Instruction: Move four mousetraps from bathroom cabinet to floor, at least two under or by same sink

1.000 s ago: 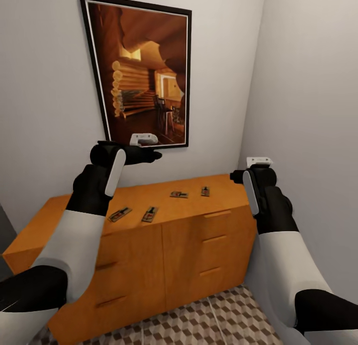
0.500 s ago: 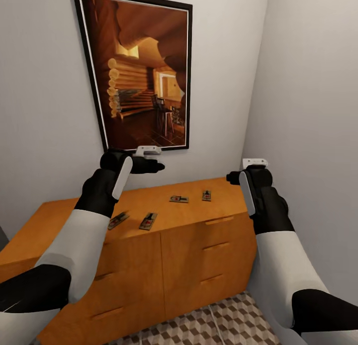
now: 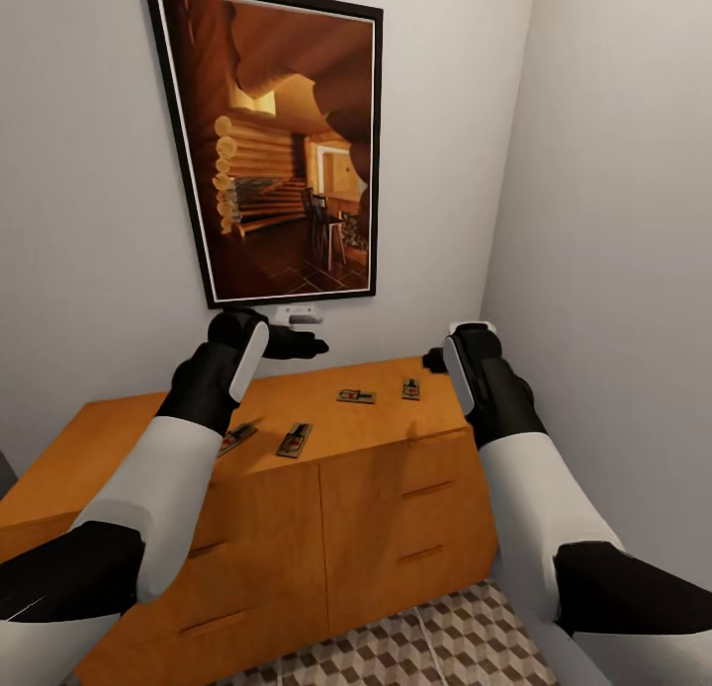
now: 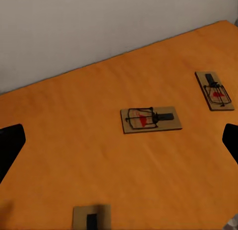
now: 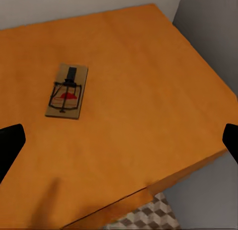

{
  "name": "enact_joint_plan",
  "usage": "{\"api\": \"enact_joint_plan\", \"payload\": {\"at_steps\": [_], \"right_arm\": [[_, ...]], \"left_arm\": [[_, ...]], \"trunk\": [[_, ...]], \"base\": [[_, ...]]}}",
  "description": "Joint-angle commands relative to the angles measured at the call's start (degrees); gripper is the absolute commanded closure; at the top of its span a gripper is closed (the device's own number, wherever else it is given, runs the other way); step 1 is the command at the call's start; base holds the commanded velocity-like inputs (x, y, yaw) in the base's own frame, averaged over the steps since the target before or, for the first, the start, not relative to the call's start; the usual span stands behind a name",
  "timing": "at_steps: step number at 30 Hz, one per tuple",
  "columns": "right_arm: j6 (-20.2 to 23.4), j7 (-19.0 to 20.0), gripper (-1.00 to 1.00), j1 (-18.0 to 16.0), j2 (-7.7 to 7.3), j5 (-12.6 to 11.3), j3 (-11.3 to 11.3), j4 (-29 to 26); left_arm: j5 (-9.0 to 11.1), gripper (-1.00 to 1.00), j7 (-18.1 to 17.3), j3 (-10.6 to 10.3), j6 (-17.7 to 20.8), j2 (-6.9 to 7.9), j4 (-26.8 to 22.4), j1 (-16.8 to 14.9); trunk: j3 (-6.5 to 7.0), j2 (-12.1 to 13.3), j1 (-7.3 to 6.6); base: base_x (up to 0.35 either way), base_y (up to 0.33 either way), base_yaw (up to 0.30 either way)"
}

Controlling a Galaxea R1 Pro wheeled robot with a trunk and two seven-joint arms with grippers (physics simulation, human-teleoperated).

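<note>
**Lining up the first pick on the cabinet top**

Head view: I see all four mousetraps (image 3: 297,439) lying flat on the cabinet (image 3: 396,488), both arms raised above it, nothing held.

Left wrist view: the left tool (image 4: 119,140), fingers spread wide, hangs over a middle trap (image 4: 150,119). I'd drop straight down and pinch across its narrow width.

Right wrist view: the right tool (image 5: 119,140) looks equally open, I think, above the end trap (image 5: 67,91); I'd shift over it before descending.

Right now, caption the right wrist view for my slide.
Open right claw above a mousetrap on the orange cabinet top.
</note>
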Motion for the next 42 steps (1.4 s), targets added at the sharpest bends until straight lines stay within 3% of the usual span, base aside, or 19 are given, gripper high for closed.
{"api": "enact_joint_plan", "payload": {"at_steps": [1, 12, 27, 42], "right_arm": [[0.2, 0.0, -1.00, -0.3, 0.05, 0.0, -0.1, 0.7], [0.2, 0.1, -1.00, -1.3, 0.05, -0.1, -0.2, 3.5], [0.2, 0.1, -1.00, -1.5, 0.05, 0.0, -0.3, 3.8], [0.2, 0.0, -1.00, -1.5, 0.05, 0.0, -0.4, 3.9]], "left_arm": [[0.0, -1.00, -0.1, 0.0, 0.2, 0.00, 0.1, 0.0], [0.1, -1.00, -0.1, 0.0, 0.2, 0.00, 0.4, 0.1], [0.1, -1.00, -0.2, 0.0, -0.1, 0.00, 1.8, 0.3], [0.1, -1.00, -0.1, 0.0, -0.1, 0.06, 2.1, 0.3]], "trunk": [[-0.07, 0.0, 0.00], [-0.07, 0.0, 0.00], [-0.07, 0.0, 0.00], [-0.07, 0.0, 0.00]], "base": [[0.000, 0.000, 0.000], [0.001, 0.000, 0.000], [0.146, 0.000, 0.000], [0.028, 0.000, 0.000]]}}
